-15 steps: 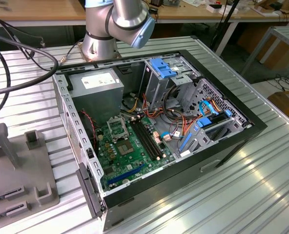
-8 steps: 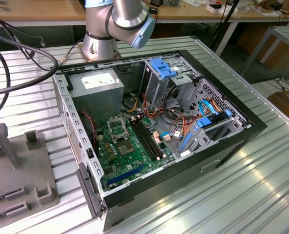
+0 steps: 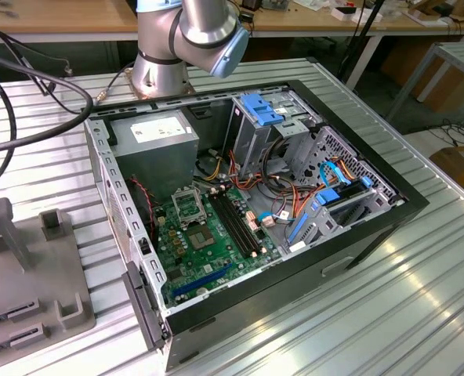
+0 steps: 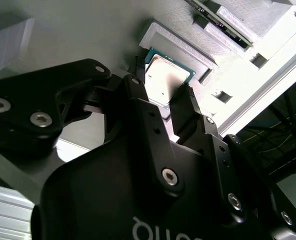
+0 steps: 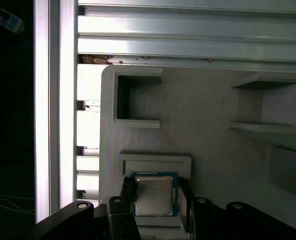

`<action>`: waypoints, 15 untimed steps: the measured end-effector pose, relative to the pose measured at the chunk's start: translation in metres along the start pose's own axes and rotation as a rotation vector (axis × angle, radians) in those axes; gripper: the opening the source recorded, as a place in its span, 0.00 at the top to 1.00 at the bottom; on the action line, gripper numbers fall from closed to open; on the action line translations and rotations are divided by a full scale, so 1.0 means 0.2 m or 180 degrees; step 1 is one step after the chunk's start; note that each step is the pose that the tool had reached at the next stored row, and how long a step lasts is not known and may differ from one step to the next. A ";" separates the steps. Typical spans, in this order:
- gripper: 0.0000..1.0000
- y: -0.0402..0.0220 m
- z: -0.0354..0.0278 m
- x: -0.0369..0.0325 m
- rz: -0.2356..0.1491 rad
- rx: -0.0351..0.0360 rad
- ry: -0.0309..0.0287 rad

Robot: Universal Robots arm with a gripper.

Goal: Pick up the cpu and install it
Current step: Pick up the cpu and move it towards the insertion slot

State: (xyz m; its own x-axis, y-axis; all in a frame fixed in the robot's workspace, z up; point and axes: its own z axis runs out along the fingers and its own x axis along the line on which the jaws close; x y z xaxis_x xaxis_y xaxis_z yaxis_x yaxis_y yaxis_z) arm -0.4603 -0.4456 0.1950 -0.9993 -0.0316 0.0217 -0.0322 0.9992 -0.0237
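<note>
the cpu (image 5: 154, 196) lies flat, metal lid up, in a shallow pocket of a grey holder block (image 5: 208, 125), seen in both wrist views. the gripper (image 5: 155, 192) straddles it with the jaws spread a little wider than the chip. one black fingertip (image 5: 127, 192) is just beside each of two opposite edges, and the chip is seated in the pocket, not lifted. in the second wrist view the cpu (image 4: 165, 77) sits between the same fingertips (image 4: 184, 105). in the exterior view the holder block (image 3: 56, 262) rests on the slatted metal table (image 3: 389, 313) at that view's left. beside it is the open computer case (image 3: 248, 196), where the motherboard (image 3: 208, 243) carries a bare cpu socket (image 3: 186, 206).
</note>
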 end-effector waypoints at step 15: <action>0.48 0.000 -0.026 0.004 0.0000 0.0001 0.0001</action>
State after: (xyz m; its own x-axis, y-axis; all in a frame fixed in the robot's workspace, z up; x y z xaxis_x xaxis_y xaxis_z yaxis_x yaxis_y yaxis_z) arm -0.4609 -0.4456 0.2002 -0.9993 -0.0318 0.0219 -0.0323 0.9992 -0.0239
